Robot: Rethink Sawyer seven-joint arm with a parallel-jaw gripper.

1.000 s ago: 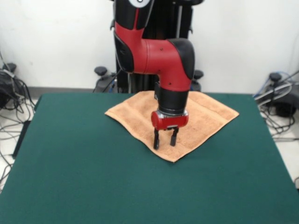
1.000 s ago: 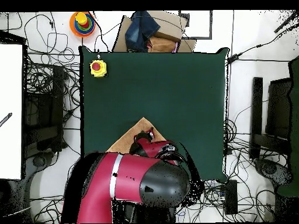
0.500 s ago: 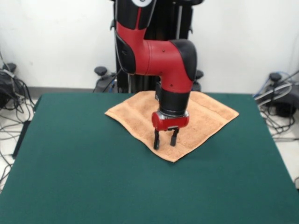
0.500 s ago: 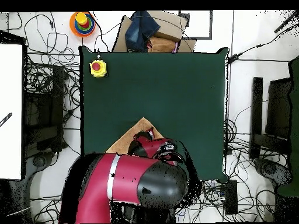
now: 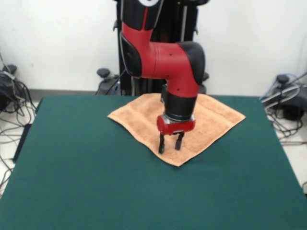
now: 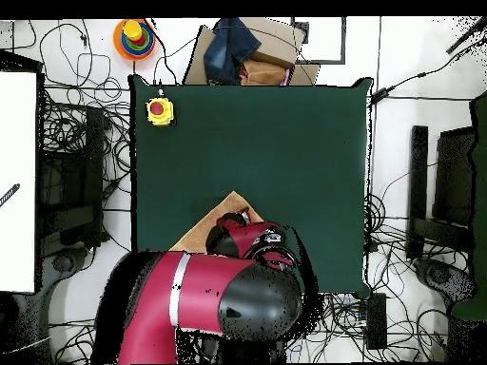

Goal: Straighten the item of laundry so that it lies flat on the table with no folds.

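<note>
The item of laundry is a peach-orange towel lying spread out like a diamond at the far middle of the green table. My gripper points straight down over the towel's near corner, fingers almost fully open with nothing between them; the tips sit at or just above the cloth. In the overhead view only the towel's tip shows, since my red and black arm covers the rest, and the gripper itself is partly visible there.
A yellow box with a red button sits on the table's corner in the overhead view. Cables and stands lie on the floor around the table. A cardboard box with dark cloth sits beyond the table's edge.
The arm's upper links have shifted slightly; the gripper stays over the towel's near corner, still open. The towel has not moved.
</note>
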